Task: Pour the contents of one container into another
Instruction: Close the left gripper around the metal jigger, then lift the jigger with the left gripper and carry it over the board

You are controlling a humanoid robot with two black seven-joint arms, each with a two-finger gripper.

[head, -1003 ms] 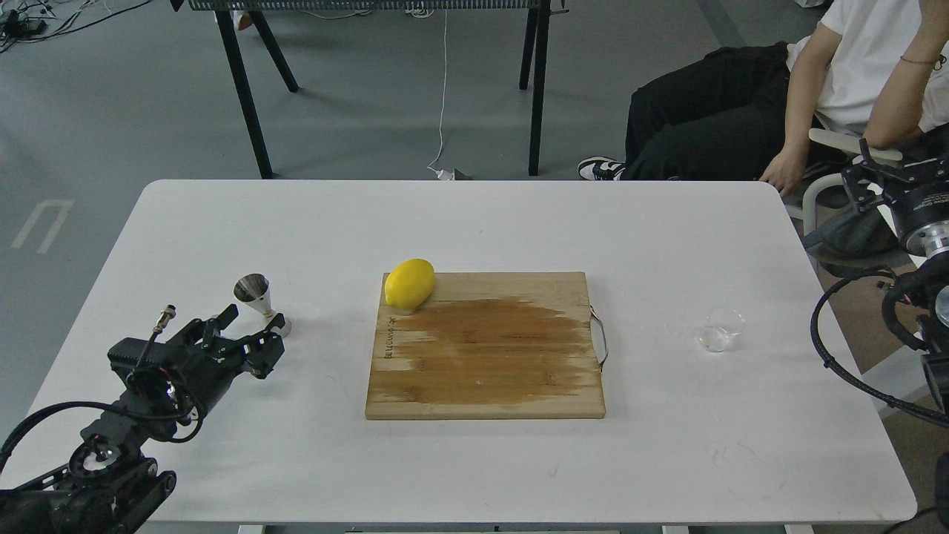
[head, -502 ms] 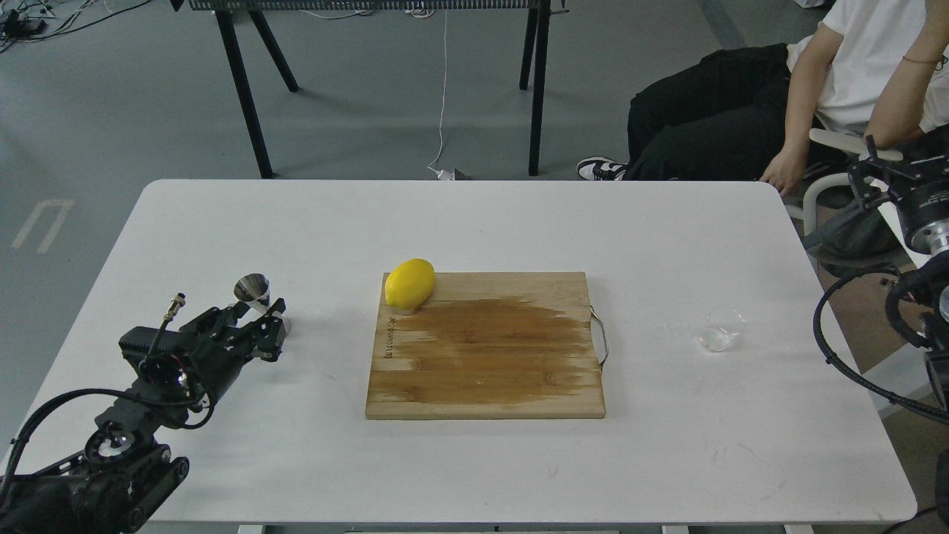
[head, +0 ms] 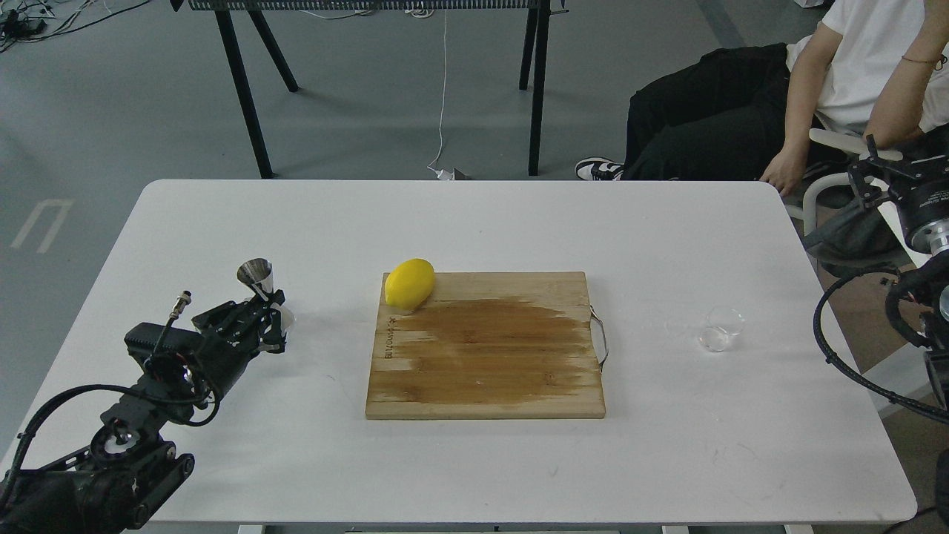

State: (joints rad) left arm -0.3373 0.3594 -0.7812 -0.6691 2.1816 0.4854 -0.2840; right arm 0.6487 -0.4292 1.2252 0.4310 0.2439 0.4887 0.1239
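Observation:
The steel hourglass jigger (head: 256, 275) stands at the table's left, leaning slightly. My left gripper (head: 270, 320) is shut on its lower half, and only the upper cone and a sliver of the base show past the fingers. The small clear glass cup (head: 721, 328) sits on the table's right side, right of the board, with nothing touching it. My right gripper (head: 866, 172) hangs beyond the table's right edge, far from the cup. It is dark and seen at an angle, so its fingers cannot be told apart.
A wooden cutting board (head: 485, 371) with a wet stain and a metal handle lies mid-table. A yellow lemon (head: 409, 283) rests on its far left corner. A seated person (head: 741, 104) is past the far right corner, and black table legs (head: 537, 89) stand behind.
My left gripper has moved forward and closed around the jigger's lower part. The jigger now sits a little higher in the view. The right arm has barely shifted and the cup has not moved.

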